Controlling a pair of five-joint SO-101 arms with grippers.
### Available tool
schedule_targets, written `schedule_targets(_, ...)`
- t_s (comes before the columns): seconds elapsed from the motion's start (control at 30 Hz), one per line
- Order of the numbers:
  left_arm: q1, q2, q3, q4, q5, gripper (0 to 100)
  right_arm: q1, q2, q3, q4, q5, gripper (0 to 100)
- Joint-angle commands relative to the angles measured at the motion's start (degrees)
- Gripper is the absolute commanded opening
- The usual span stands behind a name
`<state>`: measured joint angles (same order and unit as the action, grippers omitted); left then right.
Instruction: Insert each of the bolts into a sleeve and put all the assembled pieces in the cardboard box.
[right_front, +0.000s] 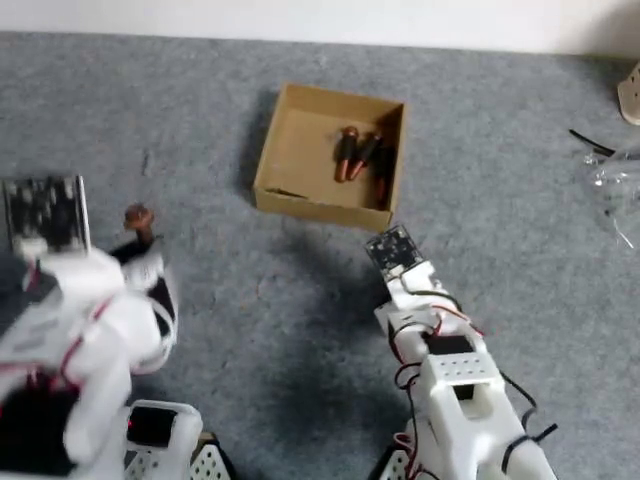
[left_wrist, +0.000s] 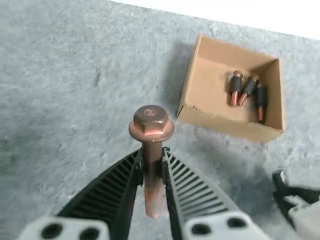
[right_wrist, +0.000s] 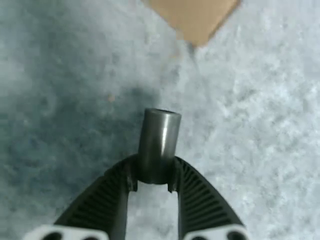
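My left gripper (left_wrist: 151, 167) is shut on a copper bolt (left_wrist: 151, 145) held upright, hex head up; in the high view that bolt (right_front: 138, 219) sticks out above the left arm at the table's left side. My right gripper (right_wrist: 153, 176) is shut on a dark grey sleeve (right_wrist: 158, 145), its open end pointing away from the wrist, above the grey carpet. The cardboard box (right_front: 300, 195) sits at the back centre with three assembled pieces (right_front: 362, 155) lying inside; the box (left_wrist: 207, 117) and its assembled pieces (left_wrist: 246, 92) also appear in the left wrist view. The right arm (right_front: 440, 350) stands just in front of the box's near right corner.
Grey carpet covers the table. A corner of the box (right_wrist: 192, 20) lies ahead of the sleeve. Clear plastic and thin wires (right_front: 612, 175) lie at the far right edge. Open carpet stretches between the two arms.
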<state>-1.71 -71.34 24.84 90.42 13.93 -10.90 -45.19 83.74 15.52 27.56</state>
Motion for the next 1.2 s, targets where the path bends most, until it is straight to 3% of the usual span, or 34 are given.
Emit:
schedule_targets(0.0,-0.57,-11.56,7.6,-0.18,-2.29,1,-1.89,-11.38,0.92,-0.75,-1.76,0.5)
schedule_targets(0.23,-0.57,-28.97,28.62,-6.95,-2.2,1,-8.92,-41.71,7.25,12.18,-7.3,0.5)
schedule_targets(0.4,-0.57,-33.8,40.75,-23.21,-1.76,1,-14.81,-61.49,9.54,21.49,-6.95,0.4)
schedule_targets(0.73,6.29,-33.01,44.09,-47.56,2.73,1,-25.54,-60.18,9.63,17.8,-7.38,0.4)
schedule_targets(0.93,14.9,-33.1,44.09,-48.97,3.08,1,-29.76,-60.18,9.8,15.78,-7.38,0.4)
schedule_targets(1.17,24.22,-33.1,44.18,-48.97,3.16,1,-29.85,-60.18,10.77,15.87,-7.47,0.5)
